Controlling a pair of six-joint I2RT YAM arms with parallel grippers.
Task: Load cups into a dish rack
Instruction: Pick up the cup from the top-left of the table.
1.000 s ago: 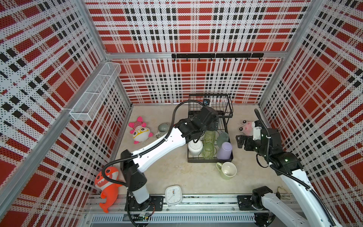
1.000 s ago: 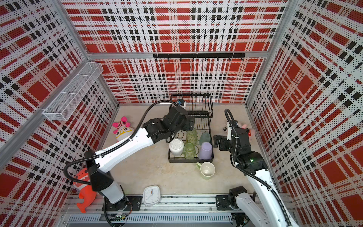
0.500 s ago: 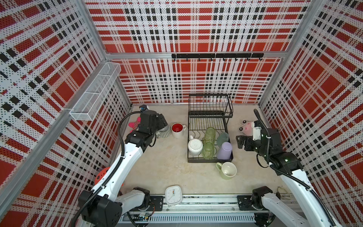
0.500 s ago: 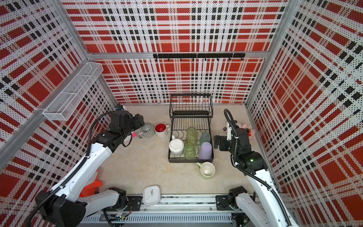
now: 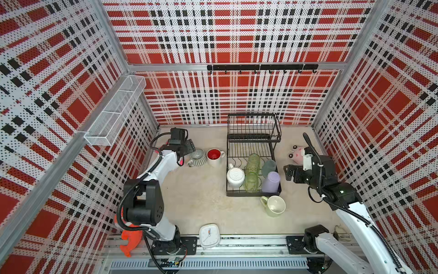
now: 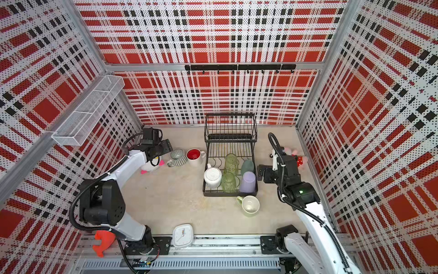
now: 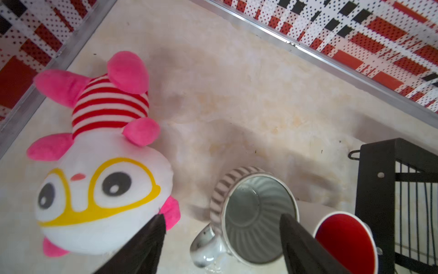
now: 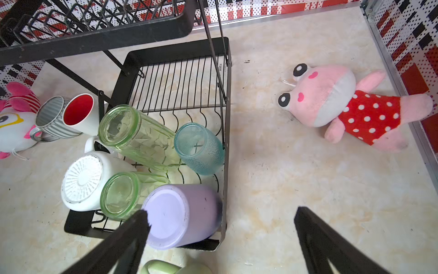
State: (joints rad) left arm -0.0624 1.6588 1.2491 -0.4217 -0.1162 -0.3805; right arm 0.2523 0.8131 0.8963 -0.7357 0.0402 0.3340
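The black wire dish rack (image 5: 253,193) stands at the back middle in both top views. On its lower tier lie a white ribbed mug (image 5: 235,176), two clear green glasses (image 5: 253,161) (image 5: 251,182), a teal tumbler (image 5: 269,167) and a lavender tumbler (image 5: 271,181). A pale-green mug (image 5: 275,206) sits on the table before the rack. Left of the rack stand a grey ribbed mug (image 5: 198,156) and a red-inside mug (image 5: 214,156). My left gripper (image 7: 222,217) hovers open above the ribbed mug (image 7: 256,218), holding nothing. My right gripper (image 8: 222,211) is open and empty beside the rack's right edge.
A pink striped plush (image 7: 94,166) lies just left of the ribbed mug. A pink plush in a red dotted dress (image 8: 343,106) lies right of the rack. A white square clock (image 5: 209,236) and an orange plush (image 5: 129,239) sit at the front. A white mesh basket (image 5: 116,111) hangs on the left wall.
My left arm has swung from over the rack to the ribbed mug at the left, and its jaws have narrowed a little. The right arm has not moved.
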